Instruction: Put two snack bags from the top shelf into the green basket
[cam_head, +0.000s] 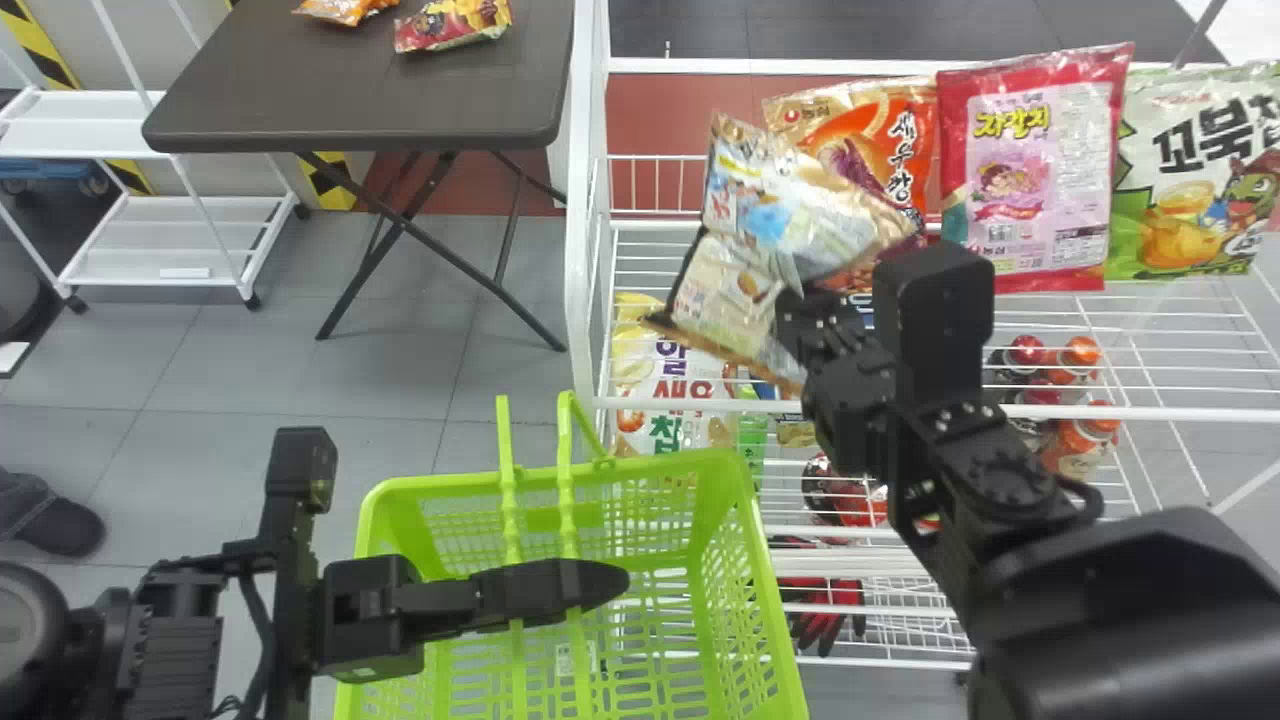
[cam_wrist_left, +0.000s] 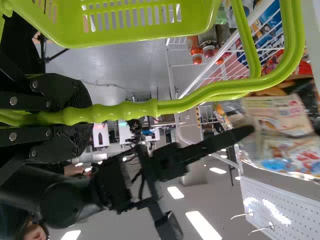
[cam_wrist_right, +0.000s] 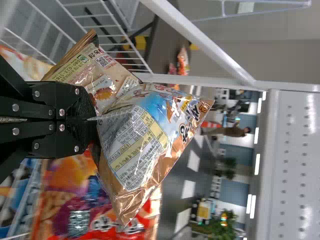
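The white rack (cam_head: 1200, 412) is spread beneath and beyond the right gripper (cam_wrist_right: 95, 120), with more snack bags (cam_head: 1040, 170) propped just beyond its jaws. The green basket (cam_head: 660, 462) is hung below the left gripper (cam_wrist_left: 82, 112), well apart from the right jaws and nearer the robot. Crumpled snack packaging (cam_head: 810, 210) is held at the right jaws' tips, over the top shelf; whether one folded bag or two are gripped cannot be told. A slip could be caused by so narrow a pinch, and a snag by the basket's handles (cam_head: 510, 475), which are raised across its opening. The right jaws are closed on the packaging; the left are clamped around the handles, where a loosened grip would let the basket tip.
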